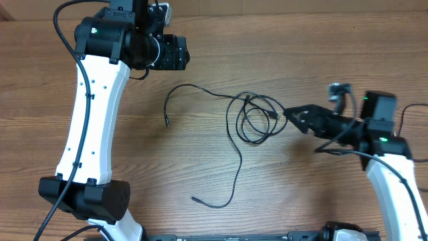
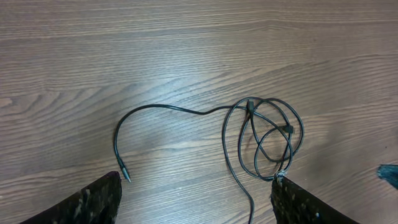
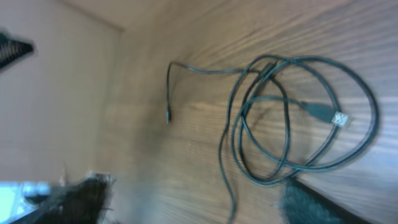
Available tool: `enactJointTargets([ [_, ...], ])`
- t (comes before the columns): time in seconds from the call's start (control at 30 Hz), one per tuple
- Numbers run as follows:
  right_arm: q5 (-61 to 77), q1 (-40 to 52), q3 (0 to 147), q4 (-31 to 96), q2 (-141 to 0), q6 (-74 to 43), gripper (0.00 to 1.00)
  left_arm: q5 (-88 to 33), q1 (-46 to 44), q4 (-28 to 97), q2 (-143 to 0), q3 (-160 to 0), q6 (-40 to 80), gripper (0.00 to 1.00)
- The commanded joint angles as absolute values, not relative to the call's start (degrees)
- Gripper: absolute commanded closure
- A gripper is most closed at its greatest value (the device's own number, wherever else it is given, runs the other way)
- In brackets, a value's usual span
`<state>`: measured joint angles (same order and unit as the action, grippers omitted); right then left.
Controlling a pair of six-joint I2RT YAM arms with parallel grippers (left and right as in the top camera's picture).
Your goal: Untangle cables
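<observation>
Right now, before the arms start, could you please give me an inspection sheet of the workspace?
Surface: wood-grain table, no marks seen.
Job's things: thin black cables, a loose coil with two strands trailing away; silvery plug inside the coil.
Clutter: nothing seen.
Grippers: left gripper open, fingers empty, above the cables; right gripper open, beside the coil.
Cables: thick arm wires run along the arms, apart from the coil.
Surroundings: a pale area and a bright patch beyond the table.
</observation>
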<state>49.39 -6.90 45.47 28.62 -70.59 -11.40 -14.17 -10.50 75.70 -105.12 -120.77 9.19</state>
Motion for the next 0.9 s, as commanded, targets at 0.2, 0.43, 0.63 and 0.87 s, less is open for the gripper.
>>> enactJointTargets([
  [0.2, 24.1, 6.4, 44.5, 20.1, -82.0, -21.4, 0.29, -13.2, -10.5, 75.0, -104.4, -120.6, 8.4, 0.22],
  [0.43, 23.2, 8.5, 44.5, 14.8, -93.3, -21.5, 0.41, -13.5, -11.4, 75.2, -104.5, -120.6, 10.6, 0.18],
  [0.63, 29.9, 8.5, 44.5, 11.0, -95.9, -21.7, 0.66, -13.5, -12.8, 74.9, -104.6, -120.6, 12.5, 0.11],
  [0.87, 29.4, 8.7, 44.5, 10.5, -98.0, -23.2, 0.66, -13.5, -14.0, 74.8, -104.7, -120.5, 12.5, 0.05],
])
